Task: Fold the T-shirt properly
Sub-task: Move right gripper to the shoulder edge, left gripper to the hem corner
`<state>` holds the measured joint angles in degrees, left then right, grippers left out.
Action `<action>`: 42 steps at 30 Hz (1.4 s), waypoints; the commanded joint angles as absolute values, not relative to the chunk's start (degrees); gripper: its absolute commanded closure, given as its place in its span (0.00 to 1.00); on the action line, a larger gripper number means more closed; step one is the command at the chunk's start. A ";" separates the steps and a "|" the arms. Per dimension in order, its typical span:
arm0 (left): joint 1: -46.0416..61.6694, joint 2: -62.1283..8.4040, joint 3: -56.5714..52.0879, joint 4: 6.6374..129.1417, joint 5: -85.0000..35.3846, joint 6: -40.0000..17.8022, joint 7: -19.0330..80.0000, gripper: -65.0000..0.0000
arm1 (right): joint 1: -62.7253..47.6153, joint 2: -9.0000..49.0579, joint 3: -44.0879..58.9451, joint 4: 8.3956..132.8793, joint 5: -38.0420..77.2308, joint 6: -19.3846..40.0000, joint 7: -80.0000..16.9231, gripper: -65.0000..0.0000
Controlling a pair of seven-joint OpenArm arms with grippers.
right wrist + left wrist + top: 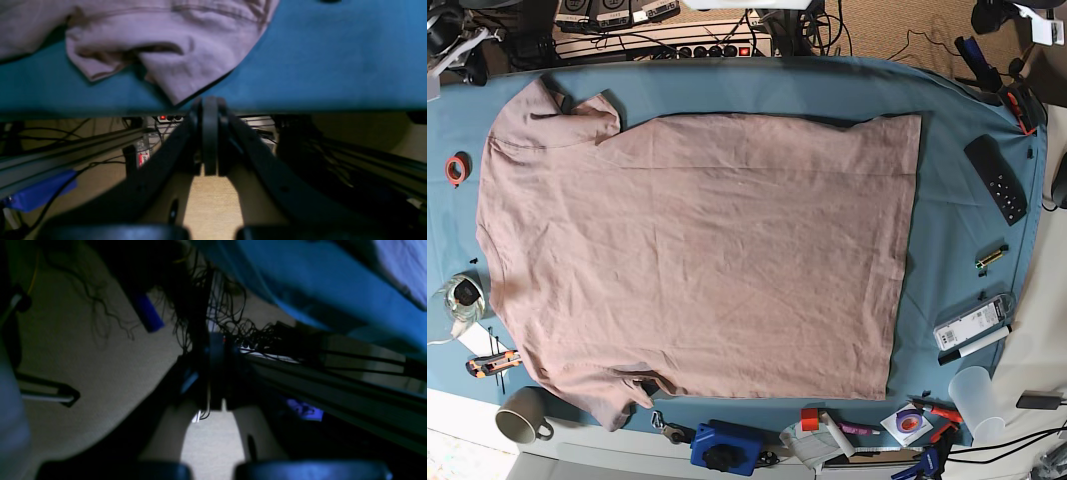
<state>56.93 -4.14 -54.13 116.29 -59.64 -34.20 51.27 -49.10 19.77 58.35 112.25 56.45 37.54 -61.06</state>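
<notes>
The T-shirt (697, 260) lies spread flat and wrinkled across the blue table cloth (957, 230), collar end toward the left of the base view and hem toward the right, with one sleeve bunched near the far edge and the other crumpled at the near edge. No fold has been made, so the task looks to be at its very start. Both grippers show at the top corners of the base view. The right gripper (209, 110) is closed and empty, hanging raised just past the table edge beyond a sleeve corner. The left gripper (215, 350) is dim and blurred in its own view, but its jaws seem closed on nothing, also raised and beyond the cloth's edge. Next, I judge, both claws must come down over the table, open, and pinch the shirt's edge for a first fold.
</notes>
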 commanded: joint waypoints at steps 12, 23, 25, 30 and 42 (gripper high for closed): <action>57.93 -4.47 -54.65 117.56 -60.90 -34.59 50.61 1.00 | -49.34 20.49 59.09 112.90 54.81 37.67 -59.70 0.53; 57.93 -4.49 -54.65 117.56 -60.93 -34.59 50.61 1.00 | -41.28 21.02 59.09 103.61 61.95 37.74 -62.61 0.53; 57.93 -4.47 -54.65 117.56 -60.93 -34.59 50.61 1.00 | -39.90 21.74 59.09 97.41 66.96 39.57 -64.99 0.54; 57.93 -4.47 -54.65 117.56 -60.93 -34.59 50.59 1.00 | -34.54 25.04 59.09 82.21 80.79 40.00 -73.36 0.54; 57.78 -4.45 -54.65 117.56 -60.95 -34.59 50.57 1.00 | -24.88 29.61 54.11 66.26 85.00 40.00 -80.00 0.54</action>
